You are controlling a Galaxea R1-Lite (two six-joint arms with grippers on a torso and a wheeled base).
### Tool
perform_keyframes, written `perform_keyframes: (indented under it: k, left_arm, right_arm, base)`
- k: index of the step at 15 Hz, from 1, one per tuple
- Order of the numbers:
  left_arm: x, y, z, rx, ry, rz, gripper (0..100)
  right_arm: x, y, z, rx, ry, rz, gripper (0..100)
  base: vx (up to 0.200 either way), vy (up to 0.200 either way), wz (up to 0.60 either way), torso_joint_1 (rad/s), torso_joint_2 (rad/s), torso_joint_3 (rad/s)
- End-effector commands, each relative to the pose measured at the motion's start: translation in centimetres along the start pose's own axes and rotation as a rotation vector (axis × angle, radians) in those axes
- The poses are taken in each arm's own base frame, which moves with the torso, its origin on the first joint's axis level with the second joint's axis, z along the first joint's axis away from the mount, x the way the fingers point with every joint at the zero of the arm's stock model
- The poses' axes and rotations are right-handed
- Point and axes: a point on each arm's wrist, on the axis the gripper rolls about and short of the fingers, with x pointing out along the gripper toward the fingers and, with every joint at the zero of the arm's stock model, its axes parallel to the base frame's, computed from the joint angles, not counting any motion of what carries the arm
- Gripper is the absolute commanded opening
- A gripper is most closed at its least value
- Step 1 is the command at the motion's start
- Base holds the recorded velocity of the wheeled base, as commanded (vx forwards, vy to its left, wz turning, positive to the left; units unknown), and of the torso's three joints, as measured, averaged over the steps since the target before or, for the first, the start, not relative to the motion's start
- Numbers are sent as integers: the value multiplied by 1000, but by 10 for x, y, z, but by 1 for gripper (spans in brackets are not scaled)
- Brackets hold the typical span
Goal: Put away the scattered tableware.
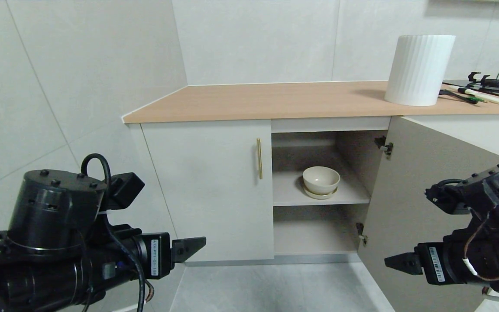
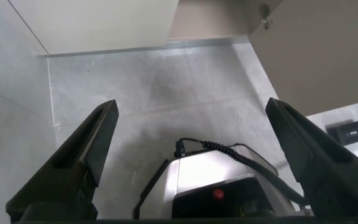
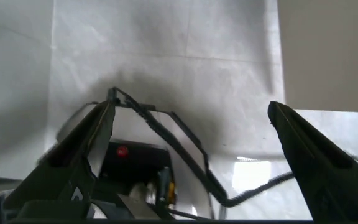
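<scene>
A cream bowl (image 1: 321, 179) sits on a small plate (image 1: 319, 194) on the middle shelf (image 1: 288, 190) of the cabinet, whose right door (image 1: 409, 208) is swung open. My left gripper (image 1: 189, 250) hangs low at the left, in front of the shut left door (image 1: 210, 190). In the left wrist view this gripper (image 2: 194, 124) is open and holds nothing, with floor below. My right gripper (image 1: 399, 263) hangs low at the right beside the open door. Its fingers (image 3: 82, 140) are spread wide and empty.
The wooden countertop (image 1: 275, 102) carries a white ribbed container (image 1: 419, 69) at the right, with utensils (image 1: 479, 95) and a black stove grate (image 1: 498, 82) beyond it. The left door has a brass handle (image 1: 259, 158). Grey tile floor (image 1: 275, 286) lies before the cabinet.
</scene>
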Motion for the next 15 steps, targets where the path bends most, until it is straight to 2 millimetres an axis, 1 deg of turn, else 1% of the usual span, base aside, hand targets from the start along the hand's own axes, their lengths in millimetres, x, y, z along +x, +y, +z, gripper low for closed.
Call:
perform_keyframes:
  k: [1,9,11,13,15]
  left_arm:
    - [0,0,-1,7,3,0,100]
    - [1,0,-1,16,5,1,100]
    - [1,0,-1,16,5,0,100]
    - [1,0,-2,15,7,0,100]
    - [1,0,-2,15,8,1,100]
  right_arm:
    - [-10,-1,-1,-17,-29,7,100]
    - [-22,-8,-9,-78,31,-53,100]
    - [-33,-13,-17,-137,64,-67,100]
    - [-50,-20,-25,-199,93,-75,100]
    - [-72,-27,-31,-233,111,-91,100]
  base:
    - [0,0,0,0,0,0]
    - [0,-200,0,5,1,3]
    - [0,-200,0,0,-5,5]
    - [0,0,0,0,0,0]
    - [0,0,0,0,0,0]
